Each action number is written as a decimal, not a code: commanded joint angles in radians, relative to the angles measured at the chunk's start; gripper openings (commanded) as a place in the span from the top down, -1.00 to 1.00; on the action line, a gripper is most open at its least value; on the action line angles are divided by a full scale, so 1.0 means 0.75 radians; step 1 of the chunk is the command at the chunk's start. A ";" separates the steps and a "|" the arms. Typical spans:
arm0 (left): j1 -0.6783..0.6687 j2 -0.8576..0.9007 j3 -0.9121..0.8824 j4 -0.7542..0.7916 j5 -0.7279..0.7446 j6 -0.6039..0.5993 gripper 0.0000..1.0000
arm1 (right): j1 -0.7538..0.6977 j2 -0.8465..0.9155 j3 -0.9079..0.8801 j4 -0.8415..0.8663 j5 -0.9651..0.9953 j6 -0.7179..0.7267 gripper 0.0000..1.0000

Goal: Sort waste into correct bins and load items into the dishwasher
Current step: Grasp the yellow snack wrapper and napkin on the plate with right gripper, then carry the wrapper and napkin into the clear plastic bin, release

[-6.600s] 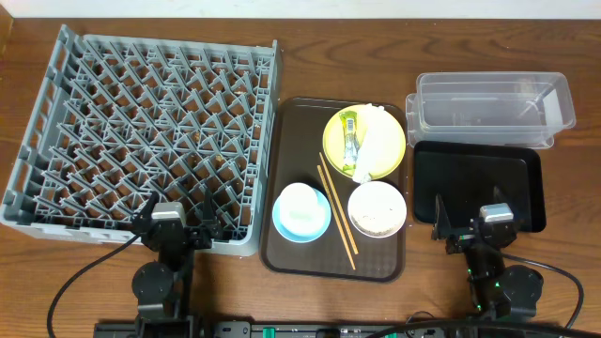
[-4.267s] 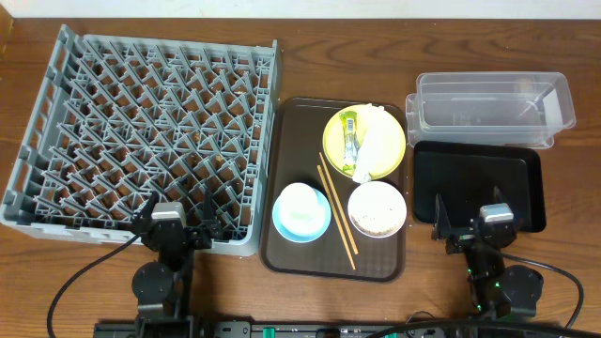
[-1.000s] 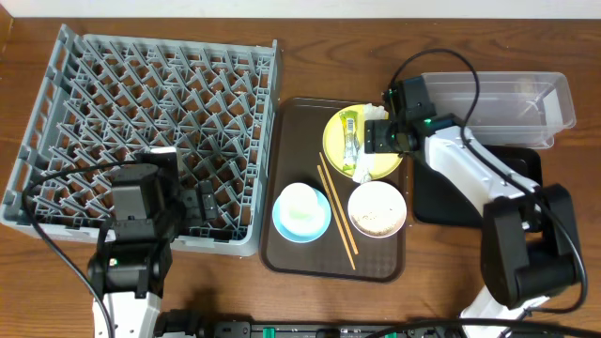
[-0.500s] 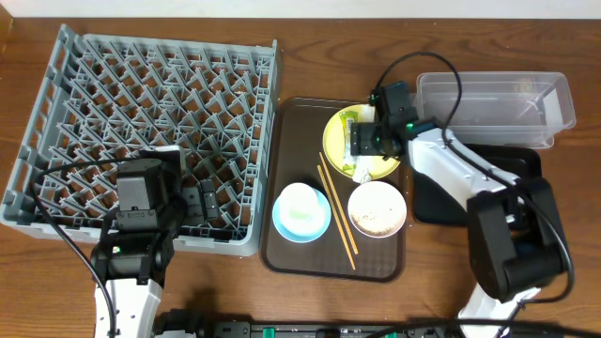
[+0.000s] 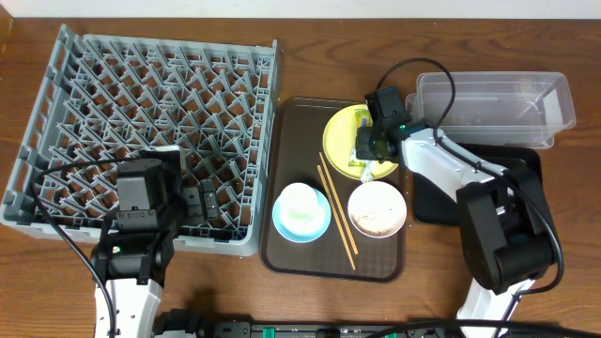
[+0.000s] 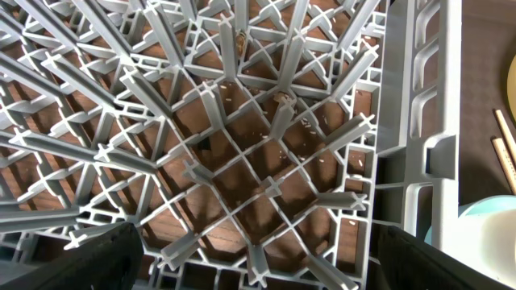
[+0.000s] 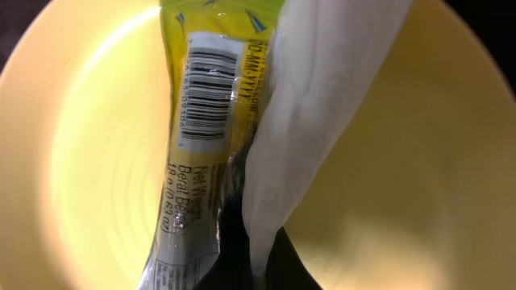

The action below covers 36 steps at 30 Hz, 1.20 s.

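Note:
My right gripper [image 5: 367, 150] is down on the yellow plate [image 5: 340, 141], shut on the white napkin [image 7: 314, 113]. The napkin's lower end runs between the dark fingertips [image 7: 282, 270]. The yellow-green sachet [image 7: 197, 145] is caught in the grip too, right beside the napkin. A white bowl [image 5: 377, 208] with rice scraps, a light blue bowl [image 5: 301, 212] and two chopsticks [image 5: 336, 214] sit on the brown tray [image 5: 291, 122]. My left gripper [image 6: 258, 270] hangs wide open over the near right corner of the grey dish rack [image 5: 141, 103], holding nothing.
The clear tub [image 5: 493, 103] stands at the back right, with the black tray [image 5: 528, 188] in front of it, partly under my right arm. Small whitish specks lie on the table beneath the rack's lattice [image 6: 266, 153].
My right gripper moved left and down onto the plate and went from open to shut on the napkin. The left arm has stayed still since half a second ago.

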 commanded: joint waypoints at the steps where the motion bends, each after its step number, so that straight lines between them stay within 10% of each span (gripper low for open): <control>1: 0.006 -0.001 0.037 -0.001 -0.002 -0.012 -0.93 | -0.025 -0.104 0.042 -0.019 0.015 -0.003 0.98; 11: 0.006 -0.002 0.037 -0.001 -0.002 -0.012 -0.93 | -0.165 -0.432 0.049 -0.031 0.253 -0.014 0.98; 21: 0.006 -0.001 0.037 -0.001 -0.002 -0.012 -0.93 | -0.401 -0.456 0.048 -0.032 0.423 0.450 0.95; 29: 0.006 -0.001 0.037 -0.001 -0.002 -0.012 -0.93 | -0.494 -0.416 0.048 0.205 0.260 0.370 -0.33; 36: 0.006 -0.001 0.037 -0.001 -0.002 -0.012 -0.93 | -0.457 -0.533 0.049 0.125 0.024 -0.063 -0.55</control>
